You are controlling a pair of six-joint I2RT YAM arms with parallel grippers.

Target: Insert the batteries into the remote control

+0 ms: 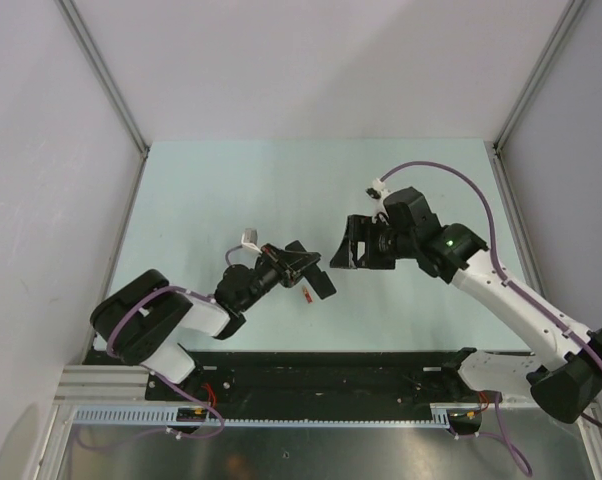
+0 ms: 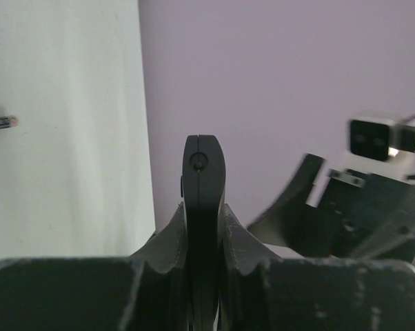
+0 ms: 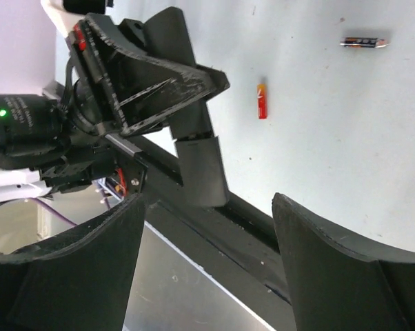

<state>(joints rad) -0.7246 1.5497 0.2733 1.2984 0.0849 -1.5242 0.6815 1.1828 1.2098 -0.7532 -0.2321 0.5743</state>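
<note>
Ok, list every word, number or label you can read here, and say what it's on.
No text can be read in any view.
On the dark battery: label print, too small and blurred to read.
On the red-orange battery: no legible marking.
On the remote control: no lettering visible.

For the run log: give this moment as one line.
left gripper: shut on slim black remote control | right gripper: open, empty | red-orange cylindrical battery: loose on pale table | dark cylindrical battery: loose on table
</note>
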